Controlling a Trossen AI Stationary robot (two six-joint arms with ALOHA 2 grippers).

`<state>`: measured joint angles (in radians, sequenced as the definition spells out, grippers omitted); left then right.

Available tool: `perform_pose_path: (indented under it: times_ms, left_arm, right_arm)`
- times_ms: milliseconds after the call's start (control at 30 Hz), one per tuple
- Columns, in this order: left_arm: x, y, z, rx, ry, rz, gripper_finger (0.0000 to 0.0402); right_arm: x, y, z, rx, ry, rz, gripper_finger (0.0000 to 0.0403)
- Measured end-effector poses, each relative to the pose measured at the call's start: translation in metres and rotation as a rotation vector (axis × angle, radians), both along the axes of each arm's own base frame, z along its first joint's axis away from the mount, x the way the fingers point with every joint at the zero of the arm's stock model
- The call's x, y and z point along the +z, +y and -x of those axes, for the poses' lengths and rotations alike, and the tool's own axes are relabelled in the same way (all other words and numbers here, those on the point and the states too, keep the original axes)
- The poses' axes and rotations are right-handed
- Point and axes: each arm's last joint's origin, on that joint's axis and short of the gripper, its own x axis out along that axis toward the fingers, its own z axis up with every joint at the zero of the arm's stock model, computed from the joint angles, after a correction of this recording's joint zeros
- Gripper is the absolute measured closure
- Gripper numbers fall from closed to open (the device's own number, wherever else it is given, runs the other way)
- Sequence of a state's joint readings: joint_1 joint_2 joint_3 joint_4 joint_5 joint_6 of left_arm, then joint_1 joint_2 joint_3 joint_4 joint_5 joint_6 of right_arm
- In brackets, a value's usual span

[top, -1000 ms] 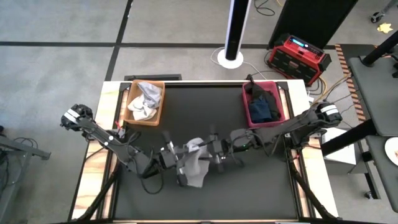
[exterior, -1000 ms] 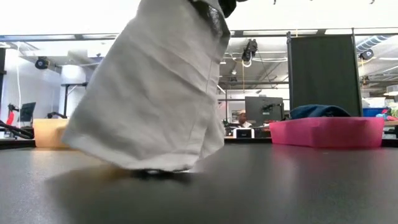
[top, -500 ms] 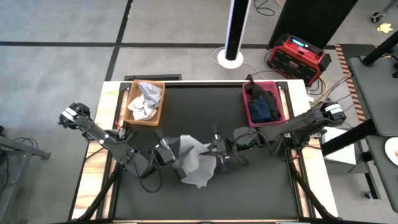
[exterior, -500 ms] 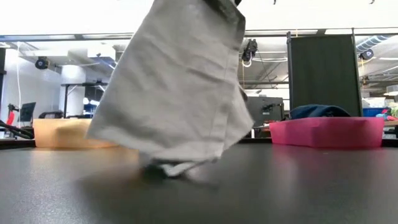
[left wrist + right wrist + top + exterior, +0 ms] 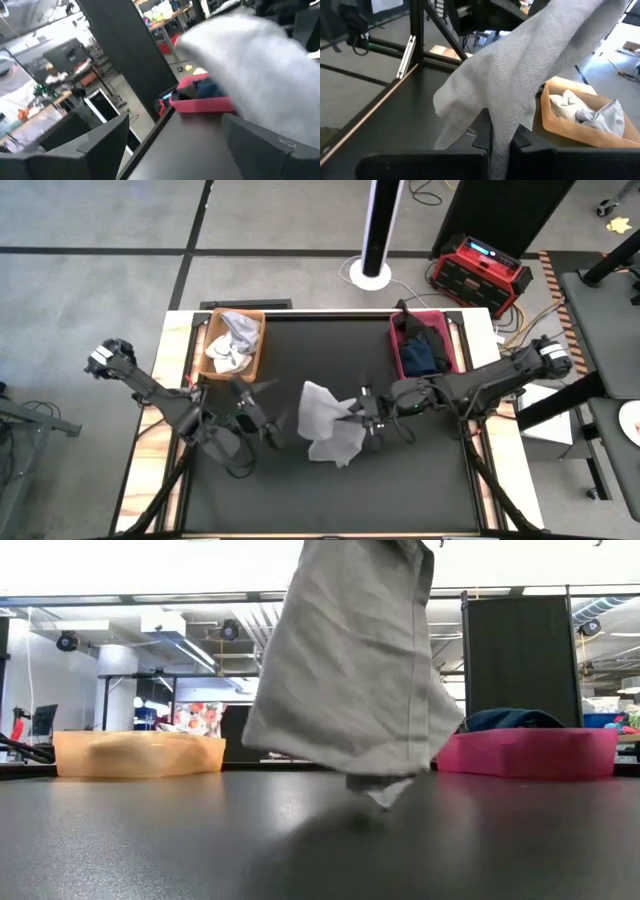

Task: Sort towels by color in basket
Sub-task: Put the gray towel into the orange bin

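Note:
A light grey towel (image 5: 325, 422) hangs at the table's middle, and it also shows in the low view (image 5: 350, 670). My right gripper (image 5: 362, 416) is on the towel's right side and shut on it (image 5: 500, 150). My left gripper (image 5: 266, 414) stands left of the towel, open and empty, its fingers wide apart (image 5: 175, 150). An orange basket (image 5: 256, 365) at the far left holds white and light grey towels (image 5: 230, 345). A pink basket (image 5: 398, 355) at the far right holds navy and black towels (image 5: 424, 352). My right gripper pinches a bunched part of the grey towel (image 5: 499, 131) between its two fingers. It comes nearly level from the table's right side. The towel spreads away from the fingers and hangs down. Its lowest tip (image 5: 385, 796) is at or just above the table top.
The black table top (image 5: 330, 495) lies bare in front of the towel. The orange basket (image 5: 140, 752) and the pink basket (image 5: 525, 752) stand along the far edge. A red case (image 5: 478, 270) and a white pole base (image 5: 370, 272) stand on the floor beyond the table.
My right gripper has carried the grey towel toward the table's right edge, and the towel has swung and lifted so that only its tip is near the table. My left gripper has drawn back toward the left edge and now stands clear of the towel.

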<state>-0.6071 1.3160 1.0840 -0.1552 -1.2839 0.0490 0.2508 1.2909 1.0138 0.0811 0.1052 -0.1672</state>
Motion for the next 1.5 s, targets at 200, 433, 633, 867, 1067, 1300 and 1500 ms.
perform_pose_path:
  times_ms: [200,433,633,867,1067,1300,1500]
  left_arm:
    - [-0.015,-0.002,0.002,-0.171,0.038,0.202,0.0097]
    - [-0.059,-0.014,-0.018,-0.170,0.020,0.293,0.0097]
    - [-0.073,-0.019,-0.042,-0.173,-0.074,0.296,0.0097]
    - [-0.079,-0.013,-0.067,-0.164,-0.135,0.233,0.0110]
    - [-0.086,-0.009,-0.079,-0.213,-0.120,0.194,0.0181]
    - [-0.087,-0.013,-0.079,-0.236,-0.084,0.142,0.0374]
    - [-0.083,-0.024,-0.073,-0.297,-0.092,0.136,0.0396]
  right_arm:
    - [0.008,-0.005,0.005,-0.118,-0.034,0.005,0.0394]
    - [0.010,-0.005,0.004,-0.118,-0.064,0.023,0.0394]
    - [0.013,-0.004,0.004,-0.117,-0.093,0.013,0.0394]
    - [0.015,-0.002,0.001,-0.071,-0.124,-0.033,0.0394]
    - [0.016,-0.002,0.001,-0.075,-0.133,-0.060,0.0394]
    - [0.017,-0.006,0.002,-0.199,-0.141,-0.086,0.0394]
    - [0.009,-0.013,0.003,-0.374,-0.076,-0.090,0.0391]
